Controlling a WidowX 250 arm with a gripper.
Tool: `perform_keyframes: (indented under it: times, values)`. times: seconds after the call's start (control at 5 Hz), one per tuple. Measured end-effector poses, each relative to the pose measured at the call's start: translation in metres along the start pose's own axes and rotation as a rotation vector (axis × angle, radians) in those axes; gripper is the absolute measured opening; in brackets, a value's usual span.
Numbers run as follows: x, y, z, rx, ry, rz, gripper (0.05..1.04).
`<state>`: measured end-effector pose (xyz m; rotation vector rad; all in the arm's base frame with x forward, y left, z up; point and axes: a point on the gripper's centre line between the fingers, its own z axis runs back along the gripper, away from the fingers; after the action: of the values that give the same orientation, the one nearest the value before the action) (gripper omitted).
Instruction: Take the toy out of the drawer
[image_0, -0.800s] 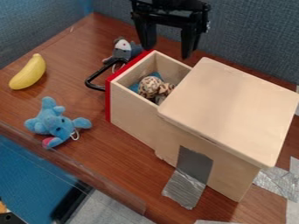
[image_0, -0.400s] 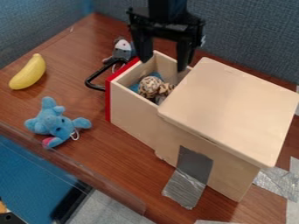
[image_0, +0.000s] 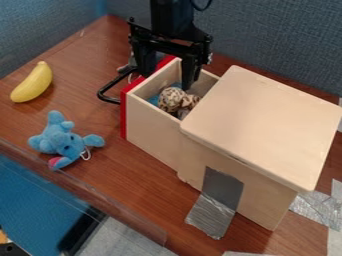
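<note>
My fingers (image_0: 165, 80) look like matt black plastic. The drawer (image_0: 152, 127) and box (image_0: 264, 122) are smooth, pale wood; the drawer's front (image_0: 123, 116) is glossy red. I see a table (image_0: 143, 167) with polished brown wood grain, a fuzzy blue cloth elephant (image_0: 61, 140), a smooth plastic-looking banana (image_0: 33, 84) and shiny, wrinkled silver tape (image_0: 210, 216).

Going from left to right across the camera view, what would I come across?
Yellow banana → blue stuffed toy → black handle → spotted toy inside the open drawer → wide wooden top.
</note>
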<state>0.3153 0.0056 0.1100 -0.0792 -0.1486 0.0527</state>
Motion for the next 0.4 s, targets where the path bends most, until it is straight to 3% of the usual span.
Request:
perform_keyframes:
  times: [0.4]
  values:
    - [-0.007,0.004,-0.031,0.024,0.061,0.005,1.001]
